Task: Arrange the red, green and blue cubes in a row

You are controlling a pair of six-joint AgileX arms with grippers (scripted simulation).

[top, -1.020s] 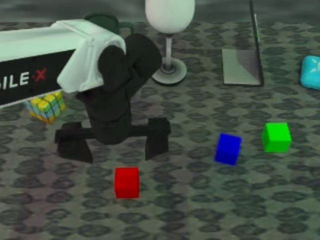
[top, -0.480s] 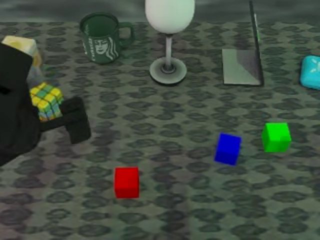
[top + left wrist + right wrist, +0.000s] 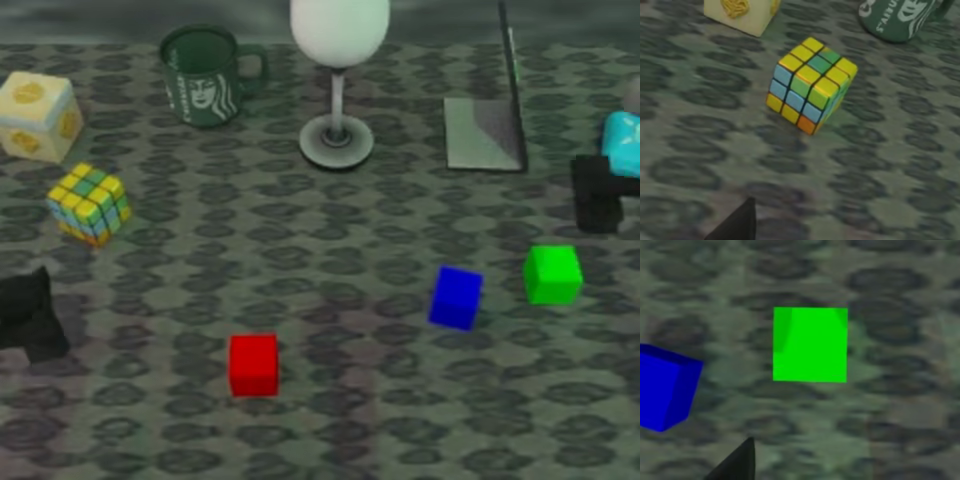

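Plainly matte: red cube [image 3: 253, 365], blue cube [image 3: 456, 297] tilted, green cube [image 3: 552, 274]; tool states unclear.

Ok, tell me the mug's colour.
The mug is dark green with a white logo; the top view shows it best.

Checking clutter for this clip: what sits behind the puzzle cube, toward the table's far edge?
Behind the puzzle cube stands a cream cube with yellow round marks, apart from it. Further right is a green mug. Nothing covers them; the cream cube's far faces are hidden.
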